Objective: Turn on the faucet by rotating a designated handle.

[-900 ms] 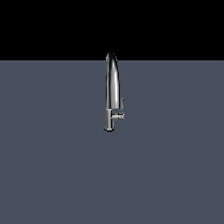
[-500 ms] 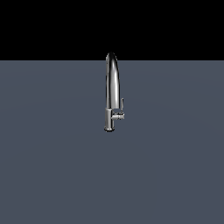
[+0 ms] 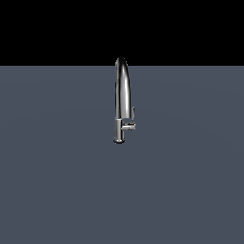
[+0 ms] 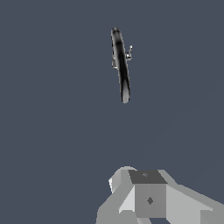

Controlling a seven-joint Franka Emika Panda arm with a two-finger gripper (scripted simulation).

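The chrome faucet (image 3: 121,95) stands upright on the grey floor in the middle of the exterior view, its arched spout rising high. The handle (image 3: 129,125) is a short stub on the exterior view's right of the base, with a thin blade pointing up. In the wrist view the faucet (image 4: 120,65) shows far off from above, with the handle (image 4: 129,53) sticking out of its side. My gripper (image 4: 133,176) shows only in the wrist view, well apart from the faucet. Its fingertips stand close together with no gap showing and hold nothing. The arm is out of the exterior view.
A flat grey floor (image 3: 57,190) spreads around the faucet, with a black background behind it. No other objects show.
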